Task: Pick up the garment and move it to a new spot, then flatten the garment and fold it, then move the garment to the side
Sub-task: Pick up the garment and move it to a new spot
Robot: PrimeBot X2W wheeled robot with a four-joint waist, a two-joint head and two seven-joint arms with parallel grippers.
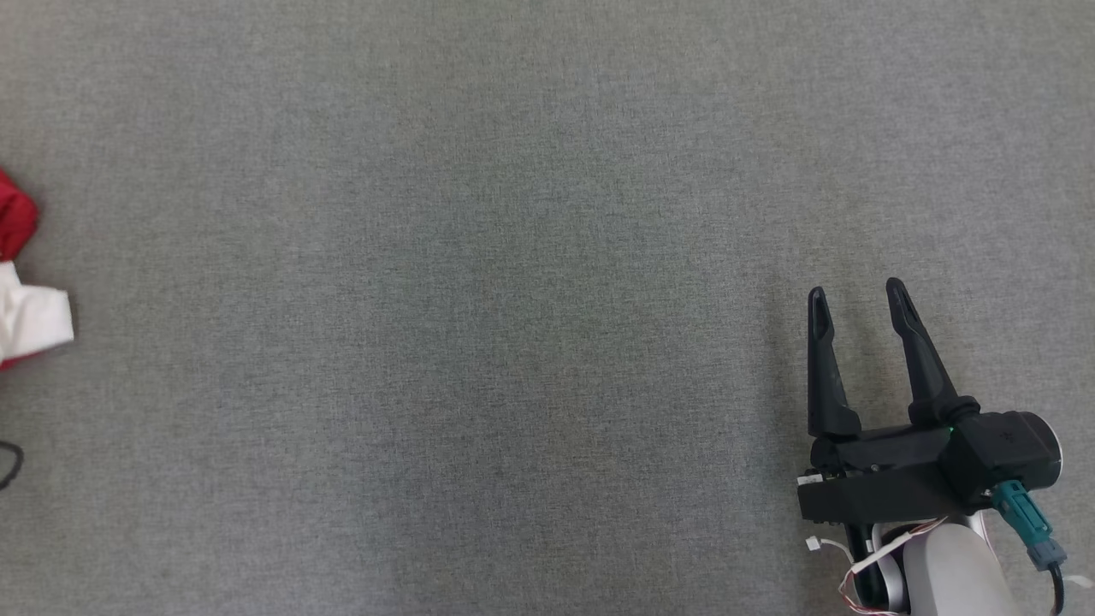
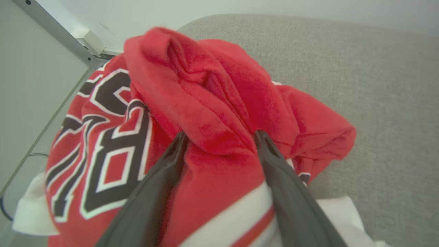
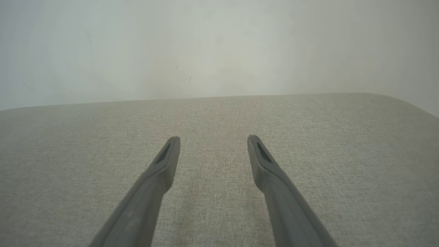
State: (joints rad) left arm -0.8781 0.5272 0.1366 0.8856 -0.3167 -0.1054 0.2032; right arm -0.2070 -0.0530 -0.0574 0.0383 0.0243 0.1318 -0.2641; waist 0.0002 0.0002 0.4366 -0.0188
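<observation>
Garment (image 2: 212, 92): we count one, red with black-and-white numbers and white stripes. It's bunched up at the far left edge of the grey surface (image 1: 513, 257) in the head view, mostly cut off by the frame.

Grippers: two, two fingers each.
- The left gripper (image 2: 221, 134) is on the pile, fingers spread wide, one on each side of a raised red fold, tips against the cloth.
- The right gripper (image 1: 855, 291) is at lower right, well apart from the pile, fingers also spread, over bare grey fabric.

Around it we see one dark cable (image 1: 10, 462) looping at the left edge just below the pile, and one metal bar (image 2: 58, 37) against a pale wall behind it.
</observation>
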